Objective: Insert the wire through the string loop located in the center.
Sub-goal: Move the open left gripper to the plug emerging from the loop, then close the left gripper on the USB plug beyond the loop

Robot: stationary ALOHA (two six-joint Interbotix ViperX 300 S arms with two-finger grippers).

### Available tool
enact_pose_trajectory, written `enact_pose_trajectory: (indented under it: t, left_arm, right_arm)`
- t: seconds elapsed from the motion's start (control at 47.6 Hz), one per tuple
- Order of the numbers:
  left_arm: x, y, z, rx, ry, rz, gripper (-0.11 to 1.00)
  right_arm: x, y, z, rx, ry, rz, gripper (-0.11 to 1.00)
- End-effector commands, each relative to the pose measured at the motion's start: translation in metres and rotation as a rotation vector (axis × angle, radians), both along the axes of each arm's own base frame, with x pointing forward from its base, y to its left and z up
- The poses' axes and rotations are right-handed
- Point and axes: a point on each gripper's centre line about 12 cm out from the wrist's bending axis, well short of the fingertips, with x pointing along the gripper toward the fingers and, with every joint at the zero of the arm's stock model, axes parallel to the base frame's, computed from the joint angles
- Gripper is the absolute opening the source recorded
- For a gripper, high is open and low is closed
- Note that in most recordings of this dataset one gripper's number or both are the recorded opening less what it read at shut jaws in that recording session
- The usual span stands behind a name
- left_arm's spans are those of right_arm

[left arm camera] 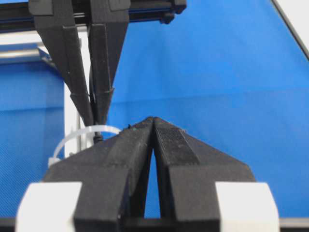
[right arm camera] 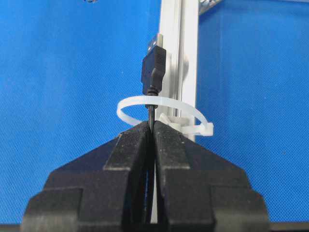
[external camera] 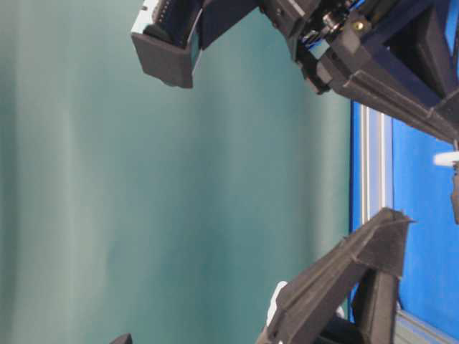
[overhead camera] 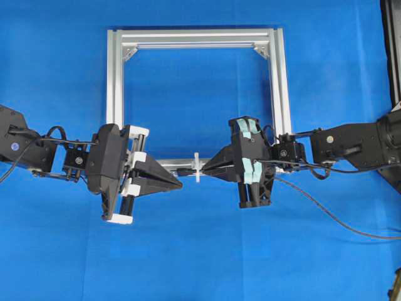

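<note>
A flat blue counter [overhead camera: 200, 263] fills the scene, bare apart from a square silver aluminium frame [overhead camera: 115, 75] lying on it. The two arms reach in from either side and meet at the frame's near rail.

The right tool [right arm camera: 152, 126] has its jaws pressed together on the wire [overhead camera: 338, 216], which trails from that arm across the blue toward the overhead view's right edge. In the right wrist view the plug tip [right arm camera: 153, 67] stands past the string loop [right arm camera: 130, 102], with the thin cable crossing the white ring just ahead of the fingertips, so the tip appears already through. The left tool [left arm camera: 153, 124] sits on the far side of the loop with its jaws closed together and nothing visible between them, just short of the plug.

To finish well, I judge the left tool should open, come onto the plug body squarely and close on it before the right one lets go, then draw it along the rail's line rather than up or sideways. The loop is small and stands open, so a sideways tug would likely bend it over or snag the plug's shoulder.

Room is tight only at the centre, where both sets of fingertips nearly meet over the rail. The counter on the near side and the frame's interior are open, and the left arm has free space behind it to pull back.
</note>
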Motion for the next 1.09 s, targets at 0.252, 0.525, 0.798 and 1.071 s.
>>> enact_pose_trajectory:
  t: [0.252, 0.525, 0.798, 1.071]
  left_arm:
    - [0.0057, 0.0029, 0.0091, -0.018, -0.020, 0.014, 0.67]
    - [0.0057, 0.0045, 0.0072, -0.016, -0.001, 0.017, 0.91]
    - [0.0060, 0.0062, 0.0064, -0.017, 0.002, 0.022, 0.92]
    - [0.0061, 0.0067, 0.0064, -0.017, 0.002, 0.024, 0.92]
  right_arm:
    - [0.0030, 0.0003, 0.0077, 0.002, -0.029, 0.000, -0.03]
    - [0.0031, 0.0003, 0.0079, 0.002, -0.031, 0.000, -0.03]
    - [0.0031, 0.0003, 0.0079, 0.002, -0.031, 0.000, -0.03]
    - [0.0032, 0.0004, 0.0073, -0.001, -0.029, 0.002, -0.03]
